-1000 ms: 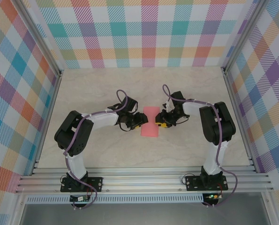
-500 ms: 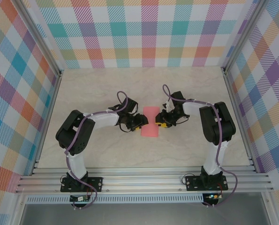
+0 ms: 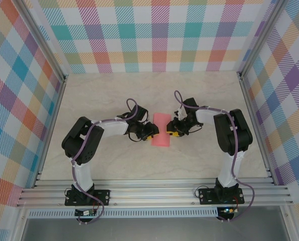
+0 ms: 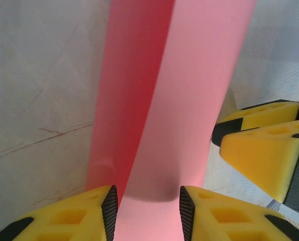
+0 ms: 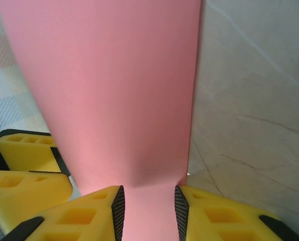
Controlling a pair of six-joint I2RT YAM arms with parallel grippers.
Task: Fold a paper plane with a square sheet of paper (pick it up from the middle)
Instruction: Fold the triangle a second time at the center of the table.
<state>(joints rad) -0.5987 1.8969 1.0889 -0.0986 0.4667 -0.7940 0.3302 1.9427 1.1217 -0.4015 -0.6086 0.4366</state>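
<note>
The square sheet of paper (image 3: pixel 161 129) is salmon pink and stands as a narrow folded strip in the middle of the table, between the two grippers. My left gripper (image 3: pixel 150 131) is part open at its left side. In the left wrist view the lighter upper layer (image 4: pixel 189 100) runs between the pads of the left gripper (image 4: pixel 145 201) and buckles there, while a darker lower layer (image 4: pixel 124 90) lies to the left. My right gripper (image 3: pixel 170 131) is part open at the right side. In the right wrist view the paper (image 5: pixel 109 80) fills the gap of the right gripper (image 5: pixel 149 201). Each wrist view shows the other gripper's yellow fingers (image 4: pixel 265 145) (image 5: pixel 28 170).
The pale marble tabletop (image 3: pixel 154 165) spreads on all sides of the paper. Checked cloth walls (image 3: pixel 154 35) and metal frame posts (image 3: pixel 250 95) bound it. The arm bases (image 3: pixel 86 195) sit on the rail at the near edge.
The left gripper's jaws have narrowed at the paper, and the left arm has edged a little toward it. The right arm and the paper have stayed in place.
</note>
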